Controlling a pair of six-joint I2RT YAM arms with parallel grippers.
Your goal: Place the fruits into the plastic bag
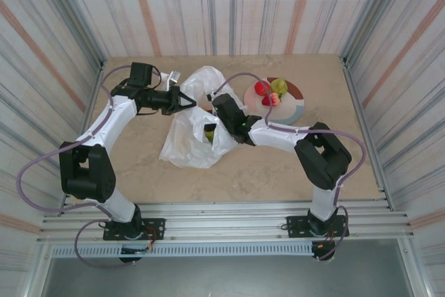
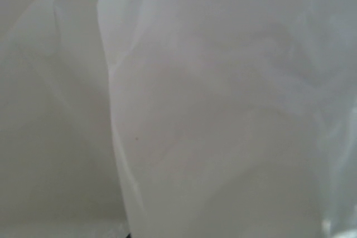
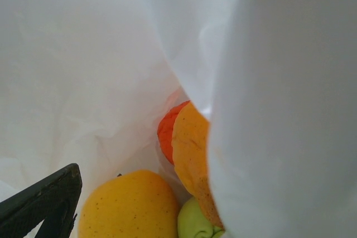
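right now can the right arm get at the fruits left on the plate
Probably yes, after backing out. The right claw is down in the mouth of the plastic bag, so it must lift clear first. The fruits on the plate lie just beyond that arm, with nothing between.

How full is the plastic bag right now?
Partly filled: a yellow fruit, an orange fruit and a green fruit lie inside the plastic bag; more fruits sit on the plate.

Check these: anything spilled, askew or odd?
Nothing stands out. The left claw holds up the edge of the plastic bag; the bagged fruits sit bunched inside it, and the other fruits are on the plate. None lie loose on the table.
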